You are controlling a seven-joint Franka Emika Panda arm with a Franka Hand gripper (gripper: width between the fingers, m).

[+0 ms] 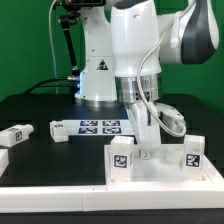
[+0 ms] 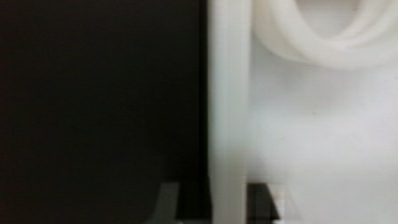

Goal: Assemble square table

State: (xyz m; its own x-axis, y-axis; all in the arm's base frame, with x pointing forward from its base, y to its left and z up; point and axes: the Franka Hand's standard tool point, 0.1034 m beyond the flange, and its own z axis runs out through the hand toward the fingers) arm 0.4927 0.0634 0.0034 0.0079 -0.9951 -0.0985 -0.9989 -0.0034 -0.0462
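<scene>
Black table (image 1: 40,105), rim of the square panel (image 1: 60,172) inside the closed tool (image 2: 221,203).

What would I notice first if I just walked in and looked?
The big white robot arm fills the middle of the exterior view. Its gripper is shut low down on the white table panel at the front, apparently pinching its rim. Two tagged leg posts stand upright on that panel, one on the exterior view's left of the gripper and one on its right.
</scene>
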